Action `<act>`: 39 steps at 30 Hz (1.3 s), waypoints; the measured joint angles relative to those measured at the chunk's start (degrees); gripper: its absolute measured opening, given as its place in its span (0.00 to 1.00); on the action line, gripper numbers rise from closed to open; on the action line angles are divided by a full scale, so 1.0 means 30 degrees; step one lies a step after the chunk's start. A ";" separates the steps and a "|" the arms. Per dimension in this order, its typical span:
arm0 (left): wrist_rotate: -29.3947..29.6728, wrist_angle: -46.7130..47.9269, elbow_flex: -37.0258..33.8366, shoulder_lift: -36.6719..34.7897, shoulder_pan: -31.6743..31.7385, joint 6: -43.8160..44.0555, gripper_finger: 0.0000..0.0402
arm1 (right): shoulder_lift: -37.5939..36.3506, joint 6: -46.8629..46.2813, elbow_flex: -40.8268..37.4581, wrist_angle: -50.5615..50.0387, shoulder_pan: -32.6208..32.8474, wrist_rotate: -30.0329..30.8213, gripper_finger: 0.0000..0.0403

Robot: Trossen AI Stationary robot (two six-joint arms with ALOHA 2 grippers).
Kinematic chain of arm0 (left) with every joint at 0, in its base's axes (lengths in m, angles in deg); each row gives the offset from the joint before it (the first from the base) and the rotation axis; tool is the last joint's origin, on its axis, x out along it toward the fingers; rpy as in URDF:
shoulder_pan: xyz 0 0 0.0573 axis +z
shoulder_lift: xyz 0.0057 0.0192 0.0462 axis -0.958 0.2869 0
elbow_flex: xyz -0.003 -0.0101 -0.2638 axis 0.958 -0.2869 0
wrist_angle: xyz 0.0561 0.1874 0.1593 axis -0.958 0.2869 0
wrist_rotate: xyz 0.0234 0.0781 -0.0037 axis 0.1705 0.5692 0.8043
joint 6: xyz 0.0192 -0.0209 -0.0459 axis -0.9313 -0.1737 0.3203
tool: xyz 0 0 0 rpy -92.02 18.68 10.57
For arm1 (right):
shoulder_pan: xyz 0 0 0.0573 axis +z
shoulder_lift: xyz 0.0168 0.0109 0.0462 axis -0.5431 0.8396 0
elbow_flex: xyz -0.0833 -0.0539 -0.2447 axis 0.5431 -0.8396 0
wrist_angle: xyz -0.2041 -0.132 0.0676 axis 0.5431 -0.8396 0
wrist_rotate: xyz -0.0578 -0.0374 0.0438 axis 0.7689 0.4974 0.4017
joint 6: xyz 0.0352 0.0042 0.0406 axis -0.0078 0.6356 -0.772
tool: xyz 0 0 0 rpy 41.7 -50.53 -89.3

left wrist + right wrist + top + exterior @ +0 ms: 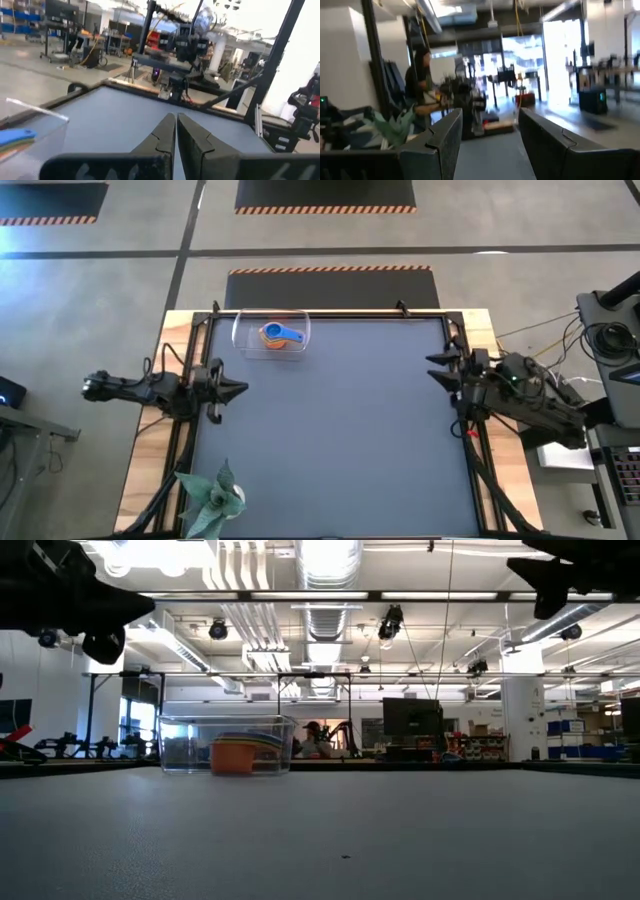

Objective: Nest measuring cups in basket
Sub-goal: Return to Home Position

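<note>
The clear basket (271, 338) stands on the mat near the table's far edge, left of the middle. Stacked measuring cups (278, 335) sit inside it, a blue one on top with orange under it. The low view shows the basket (226, 745) with the orange-and-coloured stack (243, 752). In the left wrist view the basket's wall (30, 140) and the blue cup's handle (17, 135) show. My left gripper (238, 390) is shut, raised at the table's left edge. My right gripper (432, 369) is open, raised at the right edge. Neither touches anything.
A green artificial plant (213, 500) sits at the table's near left corner. The grey mat (340, 430) stretches between the arms. A person (420, 80) stands in the room beyond the table in the right wrist view.
</note>
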State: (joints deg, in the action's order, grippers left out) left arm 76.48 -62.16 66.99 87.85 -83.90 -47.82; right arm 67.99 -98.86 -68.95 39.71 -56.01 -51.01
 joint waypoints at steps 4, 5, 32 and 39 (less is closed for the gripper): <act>-0.0015 -0.1241 -0.0361 -0.0059 0.0000 -0.0385 0.00 | 0.0000 0.1163 -0.1715 0.0965 0.0000 -0.0054 0.45; -0.0010 -0.1219 -0.0439 -0.0045 0.0000 -0.0375 0.00 | -0.0006 0.1371 -0.2071 0.0903 0.0000 -0.0039 0.45; -0.0022 -0.1410 -0.1373 -0.0045 0.0000 -0.1442 0.00 | 0.0009 0.4512 -0.4363 0.1316 0.0000 0.7194 0.45; -0.0027 -0.1430 -0.1373 -0.0011 0.0000 -0.0995 0.00 | 0.0299 0.4076 -0.4370 0.0427 -0.0007 0.7187 0.45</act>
State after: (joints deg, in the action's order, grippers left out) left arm 76.39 -66.45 62.87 87.82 -83.90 -50.80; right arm 68.89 -86.63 -82.06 41.00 -56.03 -29.45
